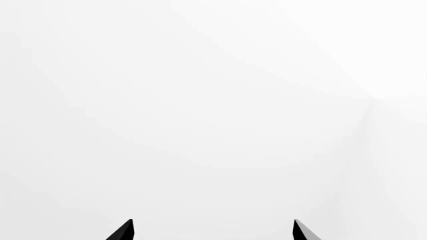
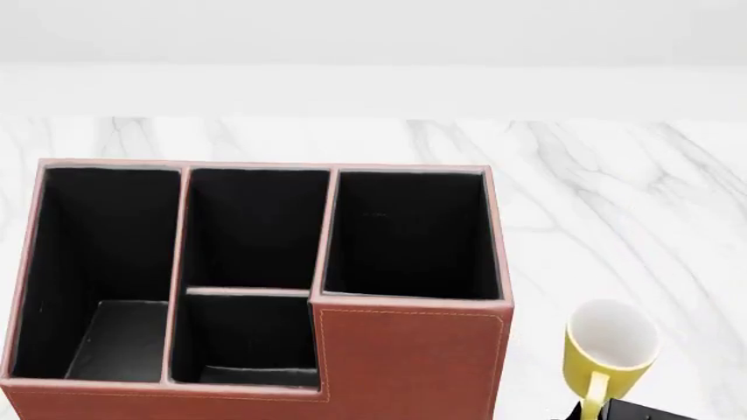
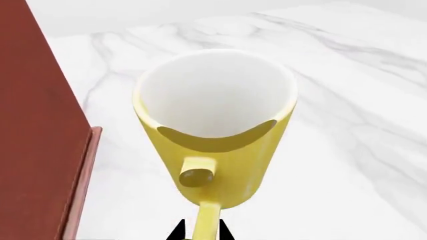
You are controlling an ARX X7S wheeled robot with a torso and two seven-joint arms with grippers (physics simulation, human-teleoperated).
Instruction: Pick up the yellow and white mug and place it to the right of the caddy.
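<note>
The yellow and white mug (image 2: 610, 346) is to the right of the caddy (image 2: 408, 359), its handle pointing toward me. In the right wrist view the mug (image 3: 217, 125) shows its white inside, and my right gripper (image 3: 200, 230) is shut on its yellow loop handle, one black fingertip on each side. The caddy's reddish-brown wall (image 3: 33, 125) is close beside the mug. I cannot tell whether the mug touches the table. My left gripper (image 1: 213, 225) is open in front of plain white, with nothing between its fingers.
The caddy stands on a white marble table (image 2: 607, 192) that runs back to a pale wall. Its black-lined compartments hold nothing that I can see. Only a dark part of my right gripper (image 2: 631, 409) shows at the bottom edge of the head view.
</note>
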